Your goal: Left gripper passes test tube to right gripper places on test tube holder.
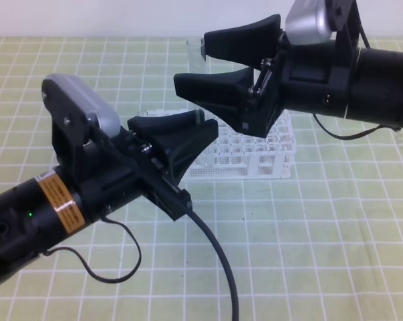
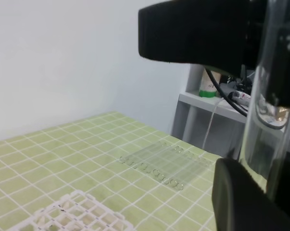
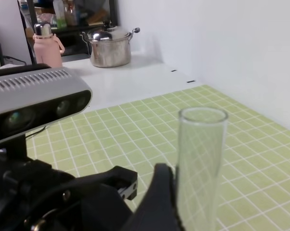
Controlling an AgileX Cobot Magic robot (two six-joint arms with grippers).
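Left gripper (image 1: 188, 130): low at 8 o'clock in the high view, fingers pointing toward 2 o'clock; jaws pinched tight on the test tube.
Cable (image 1: 214, 257): black, runs from the left gripper down to 6 o'clock.
Test tube (image 3: 198, 166): clear glass, upright, open rim on top; held by the left gripper, its upper end rising between the right gripper's fingers.
Right gripper (image 1: 218, 63): at 1 o'clock in the high view, fingers pointing toward 9 o'clock; jaws spread wide, either side of the tube's rim, not clamping it.
Test tube holder (image 1: 254, 157): white lattice rack on the green checked mat (image 1: 321, 254), centre, behind both grippers.
Pot (image 3: 109, 45): steel, lidded, at 11 o'clock in the right wrist view.
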